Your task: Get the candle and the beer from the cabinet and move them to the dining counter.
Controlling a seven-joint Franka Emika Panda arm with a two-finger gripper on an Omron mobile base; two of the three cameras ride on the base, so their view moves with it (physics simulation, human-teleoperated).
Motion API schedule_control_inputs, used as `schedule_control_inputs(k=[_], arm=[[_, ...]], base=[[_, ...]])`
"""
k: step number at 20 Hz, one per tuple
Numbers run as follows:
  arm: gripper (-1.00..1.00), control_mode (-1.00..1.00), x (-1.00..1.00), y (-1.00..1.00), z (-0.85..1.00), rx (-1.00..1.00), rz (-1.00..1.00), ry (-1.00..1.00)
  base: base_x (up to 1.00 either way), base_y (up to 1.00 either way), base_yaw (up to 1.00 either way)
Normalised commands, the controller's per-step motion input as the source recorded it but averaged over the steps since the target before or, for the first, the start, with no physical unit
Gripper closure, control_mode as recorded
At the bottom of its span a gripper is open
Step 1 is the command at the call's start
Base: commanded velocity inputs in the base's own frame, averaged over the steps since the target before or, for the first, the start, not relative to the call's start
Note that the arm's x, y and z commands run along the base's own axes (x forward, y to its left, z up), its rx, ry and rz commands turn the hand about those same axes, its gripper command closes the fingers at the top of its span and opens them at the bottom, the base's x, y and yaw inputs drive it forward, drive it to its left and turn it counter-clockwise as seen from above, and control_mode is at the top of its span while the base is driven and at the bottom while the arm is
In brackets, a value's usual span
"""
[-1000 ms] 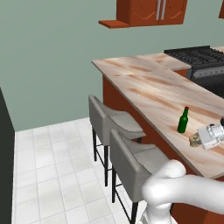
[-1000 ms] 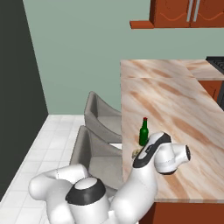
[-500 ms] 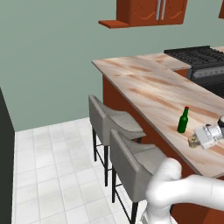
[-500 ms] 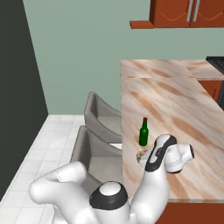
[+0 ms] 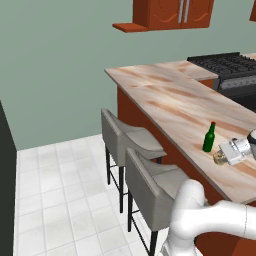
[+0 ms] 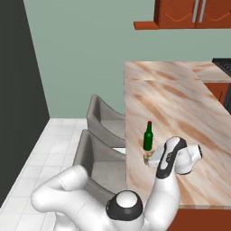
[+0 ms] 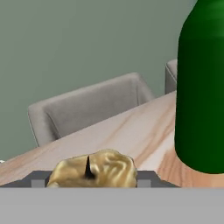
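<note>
**Hand view: candle sits between the finger tips on the dining counter**

Hand view: candle [image 7: 92,169], tan and lumpy with a short dark wick, low between the two dark finger tips [image 7: 38,178], one tip at each side. Whether the tips press on it or merely flank it cannot be told; the jaws stand partly apart, candle-wide. Beer [image 7: 202,87] just beside it, upright on the wood-veined slab.

Left base view: gripper [image 5: 223,156] low over the dining counter [image 5: 170,95] near its stool-side edge, candle [image 5: 218,158] at its tip, beer [image 5: 209,137] upright close by. Right base view: same grouping, candle [image 6: 148,157] just below the beer [image 6: 148,136], gripper [image 6: 152,161] against it.

Outward: two grey bar stools [image 5: 132,141] along the counter's edge; cabinet [image 5: 172,12] high on the green wall; black stove [image 5: 227,64] at the far end.

Against a second ago: beer unmoved; the hand has slid nearer the bottle and lower to the slab.
</note>
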Motion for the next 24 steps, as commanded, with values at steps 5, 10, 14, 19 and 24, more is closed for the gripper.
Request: schedule_control_inputs(k=[5, 10, 14, 19, 24], arm=[[1.00, -1.00, 0.11, -0.07, -0.42, -0.02, 0.00, -0.13], [-1.00, -1.00, 0.02, -0.13, -0.39, -0.02, 0.00, -0.15], [-1.00, -1.00, 0.00, -0.25, -0.07, 0.00, 0.00, -0.07], [-1.00, -1.00, -0.01, -0.23, 0.03, 0.00, 0.00, 0.00], [-1.00, -1.00, -0.21, -0.18, 0.20, 0.00, 0.00, 0.00]], base=[[0.00, 0.00, 0.00], [0.00, 0.00, 0.00], [0.00, 0.00, 0.00], [0.00, 0.00, 0.00], [0.00, 0.00, 0.00]])
